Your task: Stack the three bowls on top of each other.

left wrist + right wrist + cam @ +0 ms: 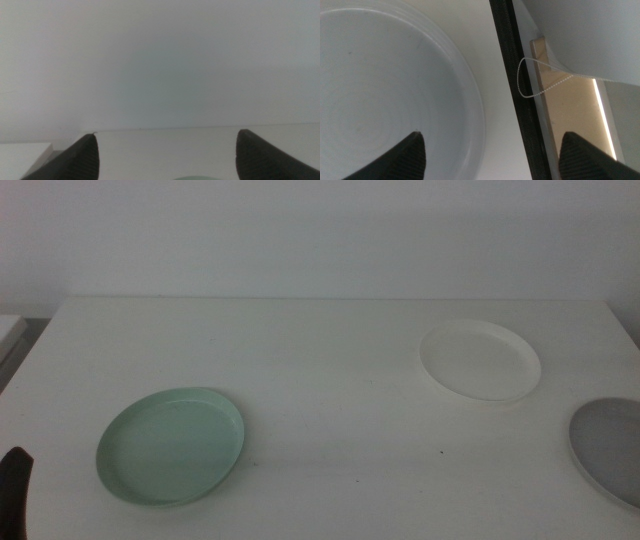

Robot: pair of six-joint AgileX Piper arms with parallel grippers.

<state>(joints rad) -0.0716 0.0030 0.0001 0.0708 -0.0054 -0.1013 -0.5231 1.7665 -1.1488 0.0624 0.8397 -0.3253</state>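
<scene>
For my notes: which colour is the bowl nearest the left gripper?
Mint green bowl, clearest in the middle view.

My right tool held above tabletop, two dark jaws spread wide apart, nothing between them. Below me: grey bowl, shallow, round, faint concentric rings on its floor, low rim curving past one jaw. Bowl sits near tabletop edge. Black edge strip runs along that edge. Beyond strip: pale wooden board, thin beaded cord loop hanging across it, light-coloured sheet above, bright narrow stripe beside board.
</scene>
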